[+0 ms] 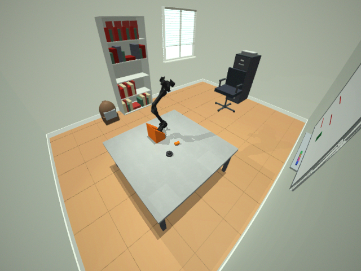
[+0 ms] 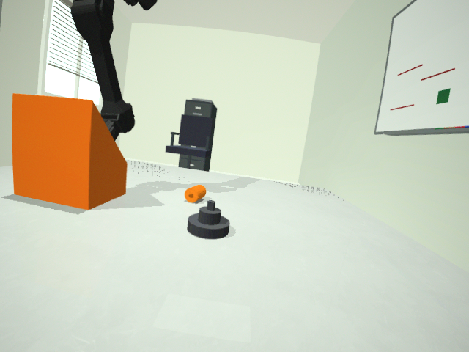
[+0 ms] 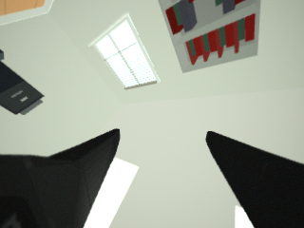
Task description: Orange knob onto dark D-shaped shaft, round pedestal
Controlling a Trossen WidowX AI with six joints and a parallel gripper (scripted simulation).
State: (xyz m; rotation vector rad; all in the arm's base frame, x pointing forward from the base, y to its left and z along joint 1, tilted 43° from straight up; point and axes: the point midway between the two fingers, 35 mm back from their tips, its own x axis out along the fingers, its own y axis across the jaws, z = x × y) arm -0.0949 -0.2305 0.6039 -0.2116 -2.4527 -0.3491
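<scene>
Orange knob point(image 1: 176, 143) point(image 2: 198, 192) laid sideways near the round pedestal point(image 1: 168, 153) point(image 2: 208, 226) — shaft left uncovered, gripper point(image 3: 162, 134) raised high — jaws parted, nothing grasped

This is an office: a wheeled swivel chair point(image 1: 230, 84) point(image 2: 196, 130) stands by a dark filing cabinet point(image 1: 252, 68) point(image 2: 200, 107) point(image 3: 20, 97), a tall bookcase point(image 1: 106, 55) point(image 3: 220, 66) holds rows of red, green and cream books, and a whiteboard point(image 1: 329, 128) point(image 2: 420, 49) with red strokes hangs on the wall across the room from a window with blinds point(image 1: 179, 31) point(image 2: 68, 49) point(image 3: 125, 54).
</scene>
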